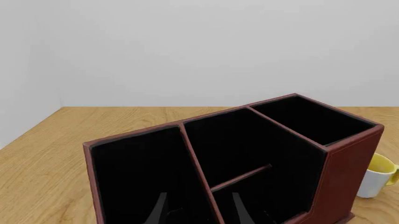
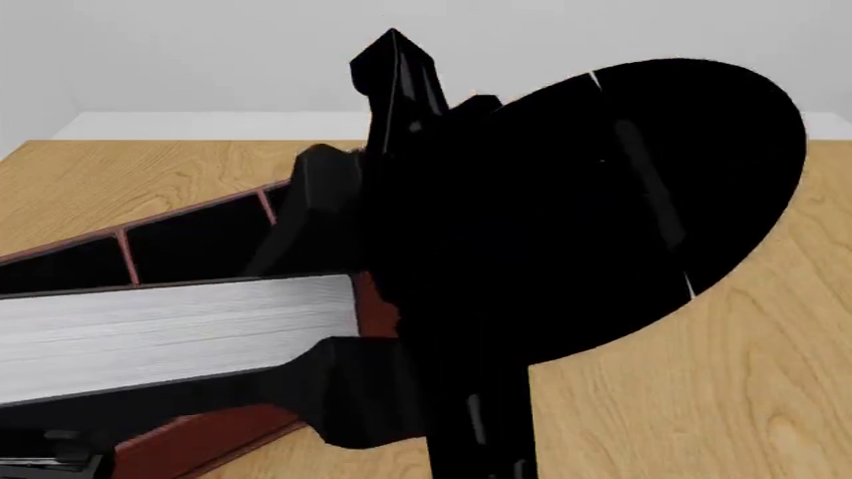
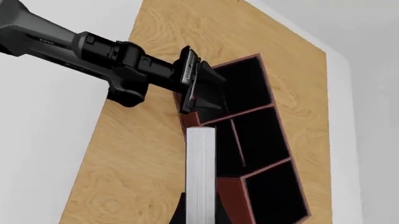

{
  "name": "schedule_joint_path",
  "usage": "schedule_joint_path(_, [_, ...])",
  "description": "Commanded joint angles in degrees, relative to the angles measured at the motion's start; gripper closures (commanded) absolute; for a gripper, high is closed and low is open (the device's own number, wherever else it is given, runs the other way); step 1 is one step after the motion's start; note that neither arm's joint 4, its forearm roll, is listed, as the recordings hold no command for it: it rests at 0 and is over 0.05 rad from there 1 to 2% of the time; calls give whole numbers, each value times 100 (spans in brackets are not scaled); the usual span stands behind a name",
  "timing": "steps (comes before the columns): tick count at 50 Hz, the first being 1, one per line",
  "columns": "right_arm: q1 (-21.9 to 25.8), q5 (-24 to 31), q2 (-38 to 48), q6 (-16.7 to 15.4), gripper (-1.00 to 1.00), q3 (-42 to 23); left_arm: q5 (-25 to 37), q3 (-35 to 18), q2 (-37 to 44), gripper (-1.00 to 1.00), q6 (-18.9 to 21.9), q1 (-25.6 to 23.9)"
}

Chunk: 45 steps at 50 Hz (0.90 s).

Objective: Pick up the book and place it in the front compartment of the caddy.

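Right gripper (image 3: pixel 198 207) is clamped across the book (image 3: pixel 201 163), carrying it above the caddy (image 3: pixel 262 140) (stiff, thin, probably light, slick covers, so squeeze the flat faces). Left gripper (image 1: pixel 198 205) is spread open, empty.

From my seat, the caddy (image 1: pixel 237 163) stands open at the top, all its cells dark and unfilled, with a thin reddish divider (image 1: pixel 242 177) splitting the middle section. The left pincer (image 3: pixel 206 88) hangs above the caddy's near end, partly in the way of anything coming down there. My right pincer (image 3: pixel 201 207) holds the book (image 3: pixel 201 172) over the caddy. A mug (image 1: pixel 379 176) sits just beside the caddy's far end; table (image 1: pixel 56 154) around it lies bare.
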Motion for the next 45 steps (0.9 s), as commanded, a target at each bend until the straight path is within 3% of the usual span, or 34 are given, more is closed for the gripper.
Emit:
schedule_joint_path(1, [-246, 9, 76, -1057, 100, -503, 0, 0, 0, -100, 0, 0])
schedule_joint_path(4, [-329, 9, 44, -1429, 100, -478, 0, 0, 0, -100, 0, 0])
schedule_joint_path(12, [-297, 9, 151, -1737, 100, -639, 0, 0, 0, -100, 0, 0])
schedule_joint_path(17, [-364, 9, 223, -2096, 100, -771, 0, 0, 0, -100, 0, 0])
schedule_joint_path(21, [-323, 9, 299, -2125, 100, -876, 0, 0, 0, -100, 0, 0])
schedule_joint_path(30, [-556, 9, 472, -2729, 100, -958, 0, 0, 0, -100, 0, 0])
schedule_joint_path(45, [-418, 9, 864, -2708, 100, -1348, 0, 0, 0, -100, 0, 0])
